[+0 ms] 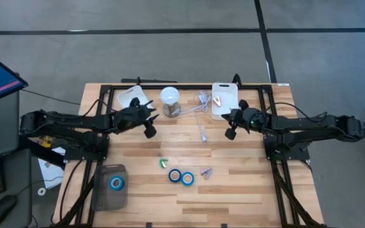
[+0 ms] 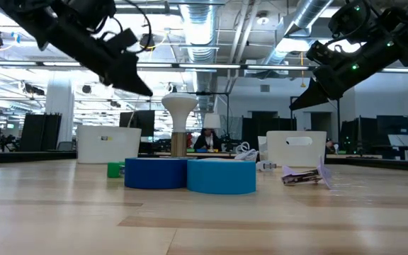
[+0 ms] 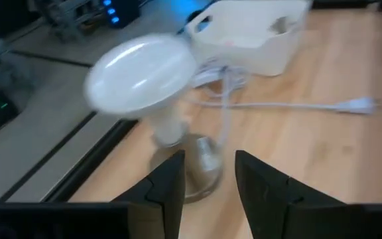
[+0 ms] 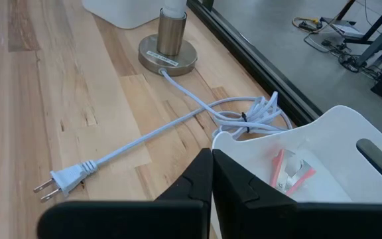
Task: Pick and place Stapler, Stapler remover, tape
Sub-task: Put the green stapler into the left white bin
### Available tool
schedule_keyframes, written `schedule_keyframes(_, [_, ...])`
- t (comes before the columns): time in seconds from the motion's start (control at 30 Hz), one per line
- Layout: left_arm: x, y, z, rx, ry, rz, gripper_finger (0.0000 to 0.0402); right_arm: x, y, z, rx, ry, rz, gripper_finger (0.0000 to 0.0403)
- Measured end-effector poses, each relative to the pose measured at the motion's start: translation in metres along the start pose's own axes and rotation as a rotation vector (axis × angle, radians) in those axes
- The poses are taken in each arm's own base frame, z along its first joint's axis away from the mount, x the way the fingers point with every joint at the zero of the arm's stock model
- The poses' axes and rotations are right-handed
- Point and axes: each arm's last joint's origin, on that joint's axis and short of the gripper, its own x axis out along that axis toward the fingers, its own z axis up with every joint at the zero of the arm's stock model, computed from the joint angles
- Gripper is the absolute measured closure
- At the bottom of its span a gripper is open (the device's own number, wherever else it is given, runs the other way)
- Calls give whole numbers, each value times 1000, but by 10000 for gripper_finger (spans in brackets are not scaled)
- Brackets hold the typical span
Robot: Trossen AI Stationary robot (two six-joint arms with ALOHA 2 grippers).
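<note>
Left gripper [image 1: 149,130]: raised above the table's far half, beside the white lamp [image 1: 170,97]; fingers [image 3: 171,186] parted with a gap, nothing between them
Right gripper [image 1: 230,132]: fingers pressed together and empty, hovering just in front of the white bin [image 1: 224,100] (red-and-white item inside, too small to name)
Tape: two blue rolls [image 1: 181,177] touching side by side on the wood near the table's front; a third roll [image 1: 116,183] lies in the grey tray [image 1: 102,199] at the front left
Small green object [image 1: 163,163]: just behind the pair
Purple-grey tool [image 1: 206,172]: right of the rolls, possibly the staple remover
Lamp cord [image 4: 138,143]: trails to a loose plug on the wood
</note>
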Motion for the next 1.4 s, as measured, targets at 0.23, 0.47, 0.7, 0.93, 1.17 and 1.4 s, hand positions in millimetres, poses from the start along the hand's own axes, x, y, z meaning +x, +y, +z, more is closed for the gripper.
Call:
schedule_keyframes(0.23, [-18, -34, 7, 60, -55, -199, 279, 0, 0, 0, 0, 0, 0, 403])
schedule_keyframes(0.47, [-39, -66, 4, 104, -79, -466, 279, 0, 0, 0, 0, 0, 0, 403])
schedule_keyframes(0.7, [-43, -78, 0, 85, -49, -513, 279, 0, 0, 0, 0, 0, 0, 403])
schedule_keyframes(0.93, [-24, -98, -24, 62, 126, -596, 279, 0, 0, 0, 0, 0, 0, 403])
schedule_keyframes(1.17, [-9, -110, -46, 109, 244, -641, 279, 0, 0, 0, 0, 0, 0, 403])
schedule_keyframes(1.4, [-5, -114, -53, 100, 285, -642, 279, 0, 0, 0, 0, 0, 0, 403])
